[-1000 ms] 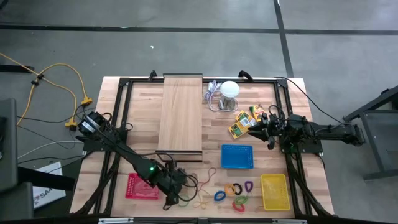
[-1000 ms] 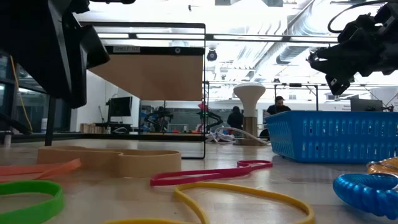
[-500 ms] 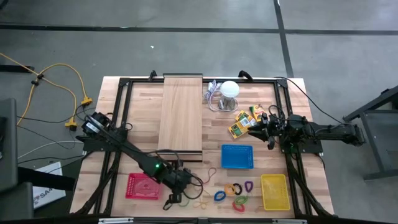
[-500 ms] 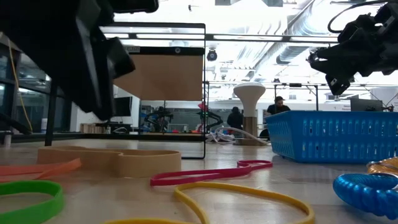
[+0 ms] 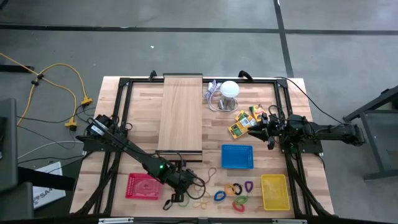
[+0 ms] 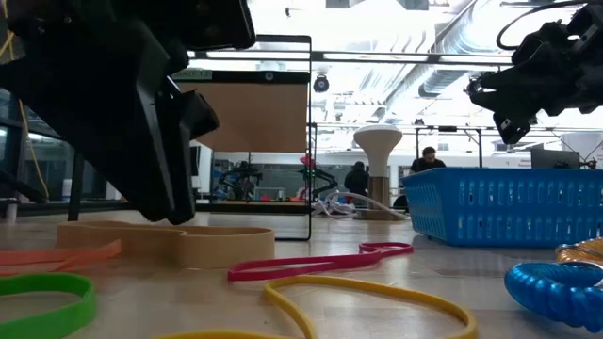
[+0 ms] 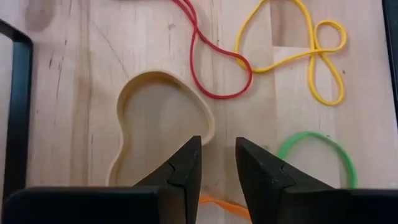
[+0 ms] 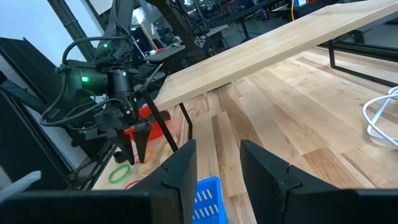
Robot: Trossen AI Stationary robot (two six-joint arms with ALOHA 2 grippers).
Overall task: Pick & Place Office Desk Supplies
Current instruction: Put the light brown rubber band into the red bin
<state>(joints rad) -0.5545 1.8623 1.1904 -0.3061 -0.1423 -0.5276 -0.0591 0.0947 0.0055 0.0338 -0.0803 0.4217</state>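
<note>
Rubber bands lie flat near the table's near edge: a tan band point(image 7: 163, 118), red band point(image 7: 214, 68), yellow band point(image 7: 298, 53) and green band point(image 7: 317, 152). My left gripper point(image 7: 216, 152) is open, pointing down, its tips astride the tan band's point(image 6: 170, 245) edge and just above it point(image 5: 184, 183); I cannot tell whether they touch. Coloured loop clips point(image 5: 233, 194) lie right of the bands. Yellow-orange packs point(image 5: 242, 123) lie by my open right gripper point(image 8: 217, 155), which hovers at the right side point(image 5: 263, 127).
A red basket point(image 5: 142, 185) sits left of the left gripper, a blue basket point(image 5: 237, 157) at centre right, and a yellow basket point(image 5: 274, 191) at the near right. The long wooden board point(image 5: 180, 115) and the white ball with cable point(image 5: 229, 89) occupy the far half.
My left gripper has moved toward the table's right, away from the red basket, and come down over the tan rubber band. The right arm has kept still, and no band has shifted.
</note>
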